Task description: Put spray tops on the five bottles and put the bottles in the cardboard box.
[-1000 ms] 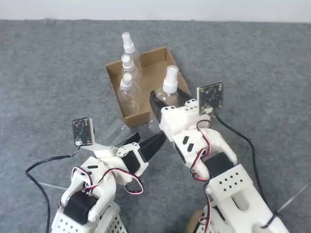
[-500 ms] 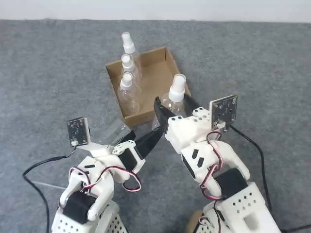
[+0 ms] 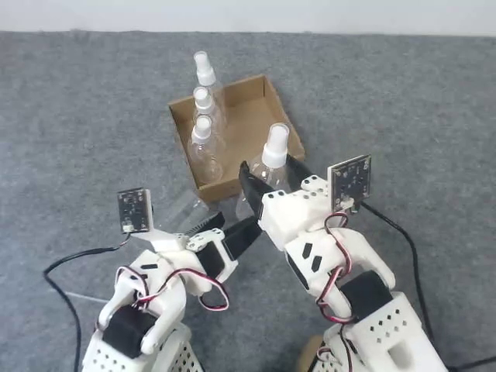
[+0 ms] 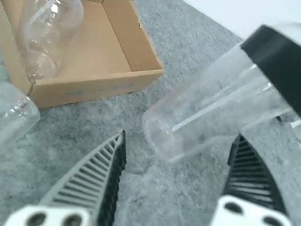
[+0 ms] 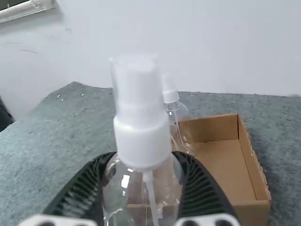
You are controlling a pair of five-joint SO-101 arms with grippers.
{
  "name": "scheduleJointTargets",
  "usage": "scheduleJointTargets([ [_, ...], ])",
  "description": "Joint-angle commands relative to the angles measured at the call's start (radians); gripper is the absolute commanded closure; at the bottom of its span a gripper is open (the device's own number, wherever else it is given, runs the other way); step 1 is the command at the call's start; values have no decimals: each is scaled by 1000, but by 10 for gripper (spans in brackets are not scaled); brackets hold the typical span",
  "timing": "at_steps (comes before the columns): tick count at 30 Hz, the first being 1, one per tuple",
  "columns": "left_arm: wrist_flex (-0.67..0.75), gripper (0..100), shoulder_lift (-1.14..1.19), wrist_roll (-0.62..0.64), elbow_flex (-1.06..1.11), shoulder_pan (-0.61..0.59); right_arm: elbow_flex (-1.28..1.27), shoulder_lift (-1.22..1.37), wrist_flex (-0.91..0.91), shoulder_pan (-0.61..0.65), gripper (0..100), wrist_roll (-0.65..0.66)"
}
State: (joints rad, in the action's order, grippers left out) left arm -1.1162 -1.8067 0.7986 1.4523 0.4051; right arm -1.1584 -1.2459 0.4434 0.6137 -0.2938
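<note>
My right gripper (image 3: 271,172) had its fingers clamped on a capped bottle (image 3: 275,151), held just before the cardboard box (image 3: 252,116). The left gripper (image 4: 178,139) had its fingers apart either side of its base. I counted three capped bottles (image 3: 203,128) along one box wall. A fifth bottle (image 4: 14,117) lay on the surface (image 3: 387,93), top unclear. I judged it about three-fifths done.

Worktop (image 3: 77,116): grey, felt-like covering across the whole surface. One thin pale line on it, near left (image 3: 74,295).
Wall (image 5: 225,42): plain white, beyond the far edge.
White rail (image 5: 26,10): fixed high on the wall.
</note>
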Motion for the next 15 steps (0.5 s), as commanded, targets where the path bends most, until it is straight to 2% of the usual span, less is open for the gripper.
scheduleJointTargets([
  [1,64,677,-17,-26,36,-6,18,-41,4,21,992,-6],
  [6,130,677,-17,-25,44,-115,18,-41,10,21,992,-6],
  [15,130,677,-17,-5,44,-127,15,-41,13,22,992,-5],
])
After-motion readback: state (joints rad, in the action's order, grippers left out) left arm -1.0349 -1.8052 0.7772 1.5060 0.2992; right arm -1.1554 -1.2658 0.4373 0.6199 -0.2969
